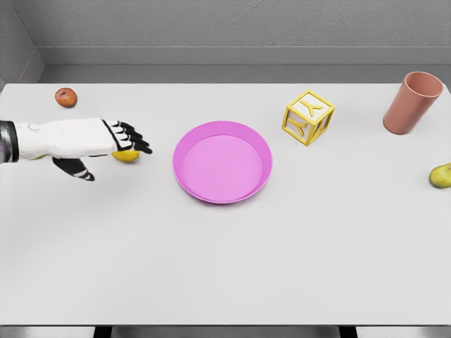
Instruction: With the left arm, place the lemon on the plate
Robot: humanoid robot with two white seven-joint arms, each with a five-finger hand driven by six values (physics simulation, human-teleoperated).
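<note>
The left hand (106, 144) reaches in from nine o'clock, forearm lying almost level across the white table (225, 267), fingers pointing toward three o'clock. The lemon (127, 155) sits right under the dark fingertips (137, 144), only its yellow lower edge peeking out at the hand's four o'clock side. The thumb (76, 169) hangs low at about seven o'clock from the palm, well clear of the fruit, so the hand looks spread over the lemon and not yet closed around it; whether the fingertips touch the peel I cannot tell.

The lemon's visible sliver runs roughly nine-to-three, in line with the forearm (most of it is hidden, so that axis is a guess). The pink plate (223, 162) lies at three o'clock from the lemon, near but apart, with bare table between.

The right arm is out of view, so the left is the only hand near. As I judge it, the coming move turns on dropping fingers and thumb around the fruit, then carrying it straight toward three o'clock over the plate's rim.
</note>
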